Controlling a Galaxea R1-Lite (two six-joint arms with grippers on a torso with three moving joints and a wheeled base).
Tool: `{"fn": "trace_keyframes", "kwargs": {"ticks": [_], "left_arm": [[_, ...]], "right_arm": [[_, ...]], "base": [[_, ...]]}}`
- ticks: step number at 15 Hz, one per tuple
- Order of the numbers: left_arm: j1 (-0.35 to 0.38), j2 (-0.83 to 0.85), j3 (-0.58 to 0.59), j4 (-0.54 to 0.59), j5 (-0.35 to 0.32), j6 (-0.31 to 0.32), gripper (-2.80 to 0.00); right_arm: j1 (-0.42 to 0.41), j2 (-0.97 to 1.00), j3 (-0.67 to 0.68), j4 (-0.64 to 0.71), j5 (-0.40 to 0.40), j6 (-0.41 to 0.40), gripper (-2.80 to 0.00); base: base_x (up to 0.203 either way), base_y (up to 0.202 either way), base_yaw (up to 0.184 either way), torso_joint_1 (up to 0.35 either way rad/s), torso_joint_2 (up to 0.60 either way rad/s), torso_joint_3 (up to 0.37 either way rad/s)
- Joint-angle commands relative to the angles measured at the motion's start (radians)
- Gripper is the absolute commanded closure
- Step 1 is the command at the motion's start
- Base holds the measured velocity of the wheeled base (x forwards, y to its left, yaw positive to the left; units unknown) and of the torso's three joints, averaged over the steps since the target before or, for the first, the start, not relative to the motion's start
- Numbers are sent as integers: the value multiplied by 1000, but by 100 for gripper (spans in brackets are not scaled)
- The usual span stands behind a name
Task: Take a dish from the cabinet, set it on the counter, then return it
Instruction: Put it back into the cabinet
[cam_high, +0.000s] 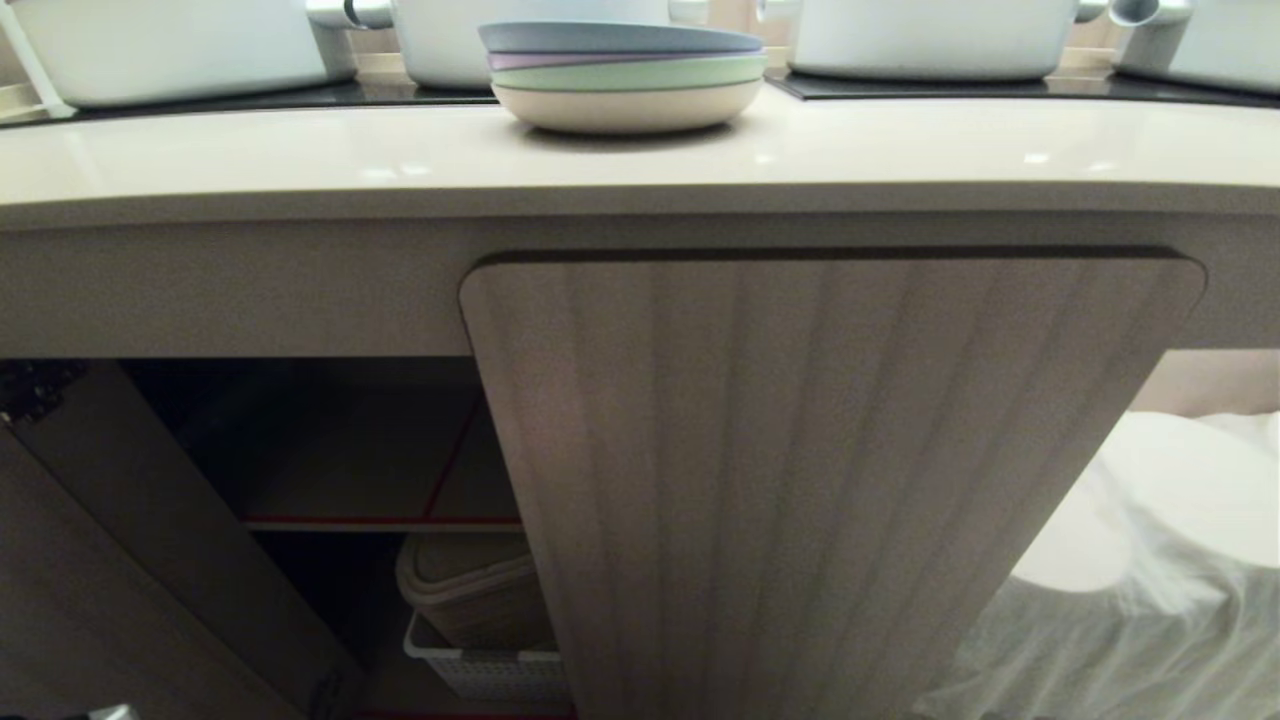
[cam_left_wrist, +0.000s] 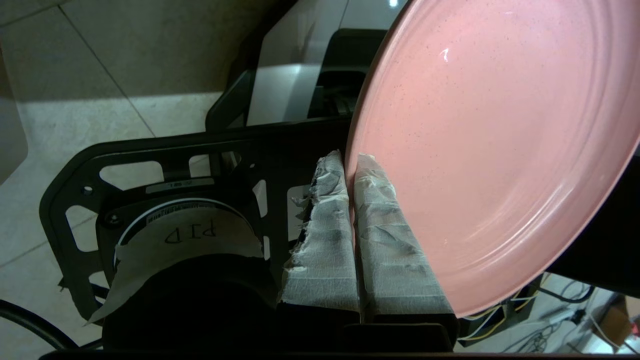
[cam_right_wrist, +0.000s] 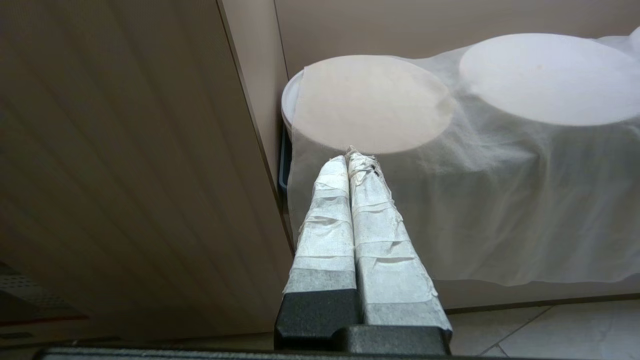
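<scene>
A strip of tape (cam_left_wrist: 185, 240) on the robot's base is marked with handwriting that appears as "PID", seen upside down. The dish (cam_left_wrist: 495, 150), one pink plate, is pinched by its rim between the tape-wrapped fingers (cam_left_wrist: 325, 235) of the left gripper (cam_left_wrist: 350, 160), over the tiled floor (cam_left_wrist: 100, 100) and the black base frame (cam_left_wrist: 150, 150). On the counter (cam_high: 300, 160), at twelve o'clock in the head view, a stack of four pastel plates (cam_high: 625, 75) is seen, blue uppermost, with white pots (cam_high: 930, 35) behind it on black hob panels (cam_high: 250, 97). The cabinet (cam_high: 820, 480) has one ribbed door closed at centre, while an open compartment at eight o'clock shows a red-edged shelf (cam_high: 380, 523) and a basket (cam_high: 480, 670). The right gripper (cam_right_wrist: 350, 157) is pressed shut on nothing, beside two white discs (cam_right_wrist: 370, 105) under white cloth (cam_right_wrist: 500, 210).
</scene>
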Motion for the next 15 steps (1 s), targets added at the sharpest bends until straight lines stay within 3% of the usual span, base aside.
{"fn": "trace_keyframes", "kwargs": {"ticks": [1,15], "left_arm": [[0,9,0,2,-3,1,0],[2,17,1,0,-6,-1,0]], "right_arm": [[0,0,0,-1,0,0,0],[0,0,0,0,0,0,0]], "base": [[0,0,0,-100,383,280],[0,0,0,-8,35,24]]}}
